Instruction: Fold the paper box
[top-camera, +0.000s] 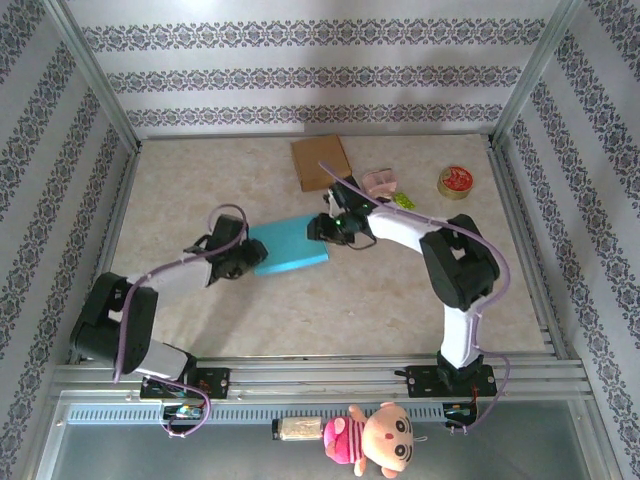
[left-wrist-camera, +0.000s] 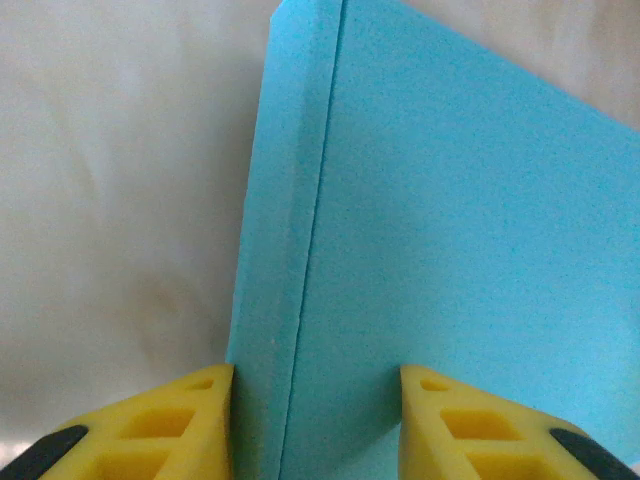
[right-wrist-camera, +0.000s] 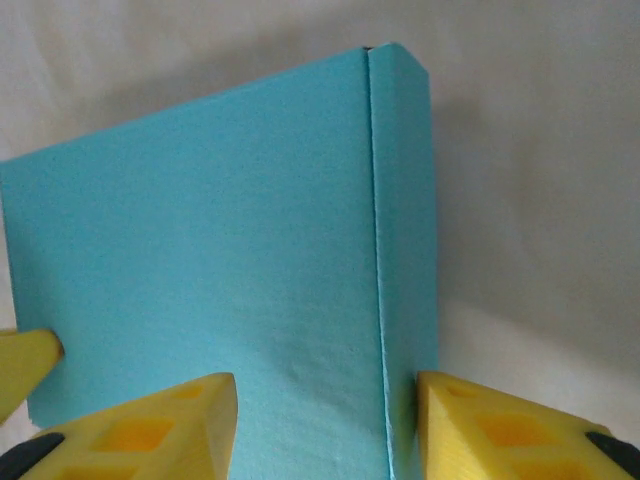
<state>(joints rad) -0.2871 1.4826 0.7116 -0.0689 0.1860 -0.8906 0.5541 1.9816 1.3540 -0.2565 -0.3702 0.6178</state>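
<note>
Yellow fingers (left-wrist-camera: 180, 425) of the left gripper (left-wrist-camera: 315, 420) are set astride one creased edge of the paper box (left-wrist-camera: 450, 220), and the right gripper (right-wrist-camera: 325, 425) astride the opposite; whether either grips cannot be told. Overhead, bare table (top-camera: 350, 310) is seen around the box.

**Top external camera.** Fixed above and behind my arm bases, facing forward and down over the table (top-camera: 400, 300). It stands far from the paper box (top-camera: 290, 247), which appears small near the middle of the frame, between my two arms.

**Left wrist camera.** Mounted on my left wrist, looking along my left gripper (left-wrist-camera: 315, 375) onto the box from very close. It covers the box end on my left arm's side.

**Right wrist camera.** Mounted on my right wrist, looking along my right gripper (right-wrist-camera: 325, 380), equally close. It covers the opposite box end.

**Shared coverage.** All three views include the box. The wrist views face it from opposite ends.
</note>
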